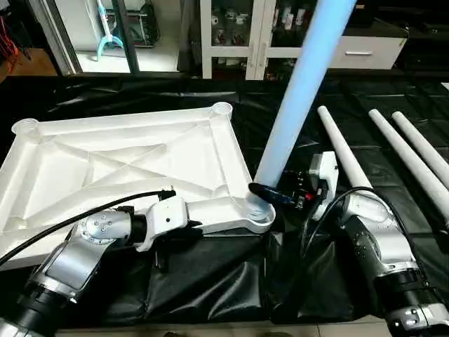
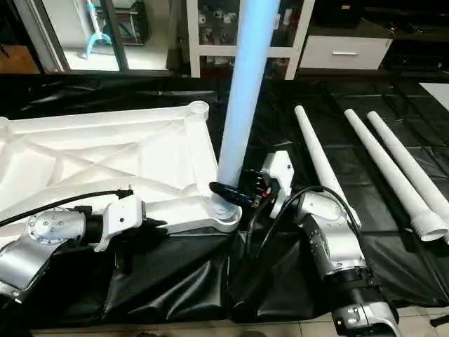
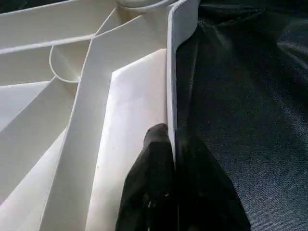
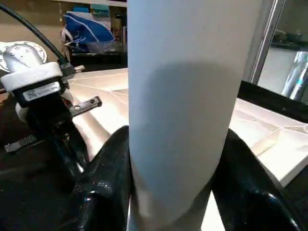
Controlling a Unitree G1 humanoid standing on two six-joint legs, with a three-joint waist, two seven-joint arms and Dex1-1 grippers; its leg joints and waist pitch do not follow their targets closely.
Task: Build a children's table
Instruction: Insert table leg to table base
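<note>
The children's table top (image 1: 126, 161) lies upside down on the black sheet, ribs and round corner sockets facing up. One white leg (image 1: 302, 84) stands upright in the near right corner socket (image 1: 261, 210). My right gripper (image 1: 270, 195) is shut on this leg just above the socket, a black finger (image 4: 103, 178) on each side of the tube. My left gripper (image 1: 191, 226) is shut on the top's near rim (image 3: 171, 72), beside that corner. Three more legs (image 1: 344, 151) (image 1: 407, 158) (image 1: 424, 144) lie loose on the sheet to the right.
A white glass-door cabinet (image 1: 238, 35) and a white drawer unit (image 1: 365, 49) stand behind the work area. The black sheet (image 1: 210, 281) covers the work table up to the near edge, below which pale floor tiles show. A black cable (image 1: 84, 214) runs along my left forearm.
</note>
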